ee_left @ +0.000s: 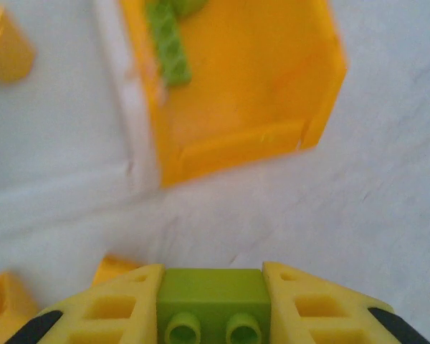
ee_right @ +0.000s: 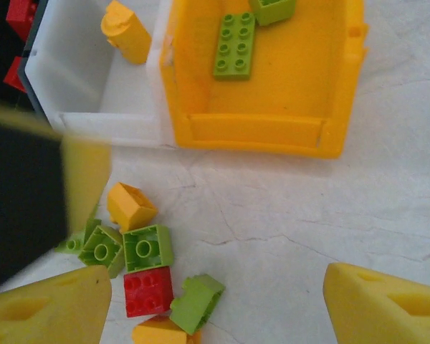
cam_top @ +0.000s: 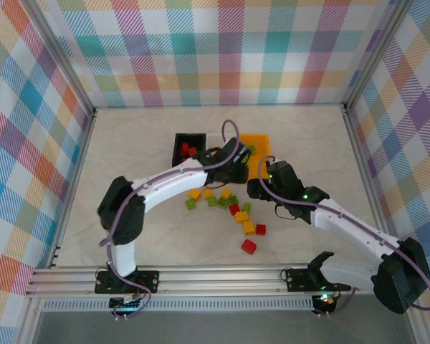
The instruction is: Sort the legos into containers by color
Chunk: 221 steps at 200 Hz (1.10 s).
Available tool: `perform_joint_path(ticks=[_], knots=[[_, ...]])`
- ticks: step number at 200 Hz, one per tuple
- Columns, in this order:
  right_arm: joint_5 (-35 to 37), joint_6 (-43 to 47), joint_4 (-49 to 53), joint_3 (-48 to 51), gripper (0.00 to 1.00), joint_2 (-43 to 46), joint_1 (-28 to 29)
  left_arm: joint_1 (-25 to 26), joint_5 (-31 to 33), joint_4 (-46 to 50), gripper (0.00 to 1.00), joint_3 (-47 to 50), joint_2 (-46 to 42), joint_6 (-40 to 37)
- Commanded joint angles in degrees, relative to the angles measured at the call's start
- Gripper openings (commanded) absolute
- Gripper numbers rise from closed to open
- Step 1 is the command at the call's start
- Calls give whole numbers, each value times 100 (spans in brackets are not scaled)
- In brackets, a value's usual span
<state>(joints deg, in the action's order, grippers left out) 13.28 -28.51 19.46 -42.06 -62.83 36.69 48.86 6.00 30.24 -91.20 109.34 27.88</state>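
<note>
My left gripper (ee_left: 211, 283) is shut on a lime green lego (ee_left: 211, 295), well above the table in front of the orange-yellow container (ee_left: 236, 93), which holds a green brick (ee_left: 168, 46). From above, this gripper (cam_top: 238, 170) hangs near the bins. The white container (ee_right: 93, 79) holds a yellow brick (ee_right: 127, 30); the black one (cam_top: 188, 147) holds red bricks. My right gripper (ee_right: 215, 287) is open over the table, beside a loose cluster: a yellow brick (ee_right: 131, 206), a green one (ee_right: 147, 248), a red one (ee_right: 147, 291). More legos (cam_top: 222, 201) lie scattered mid-table.
A red brick (cam_top: 249, 246) lies nearest the arms, with a yellow one (cam_top: 249, 227) and another red one (cam_top: 261, 229) just behind it. The left gripper's dark body (ee_right: 21, 201) fills the left of the right wrist view. Plaid walls enclose the table.
</note>
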Motion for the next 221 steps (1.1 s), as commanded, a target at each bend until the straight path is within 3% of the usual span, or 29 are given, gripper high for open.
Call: perform_joint_path(ticks=[1, 39, 69, 82, 98, 134, 193, 208, 221], knots=[[81, -185, 57, 205, 79, 297, -64, -201, -41, 607, 30, -1221, 874, -257], [35, -225, 163, 392, 79, 563, -107, -249, 352, 1733, 29, -3640, 2371, -478], [-5, -199, 224, 431, 79, 746, -135, -300, 424, 2345, 30, -4916, 3234, -448], [-9, -175, 250, 434, 79, 794, -150, -304, 389, 2558, 36, -5392, 3530, -425], [-26, -173, 251, 428, 80, 807, -157, -298, 367, 2729, 54, -5779, 3725, -396], [-93, -163, 207, 417, 80, 755, -160, -255, 321, 2715, 69, -5876, 3612, -379], [-578, 29, 111, 384, 79, 393, -160, -162, 236, 2776, 80, -5795, 2803, -285], [-861, 137, 71, 360, 77, 146, -148, -132, 253, 2636, 82, -5395, 2417, -290], [-1048, 176, 51, 363, 77, -79, -89, -106, 253, 2155, 85, -4430, 1845, -248]])
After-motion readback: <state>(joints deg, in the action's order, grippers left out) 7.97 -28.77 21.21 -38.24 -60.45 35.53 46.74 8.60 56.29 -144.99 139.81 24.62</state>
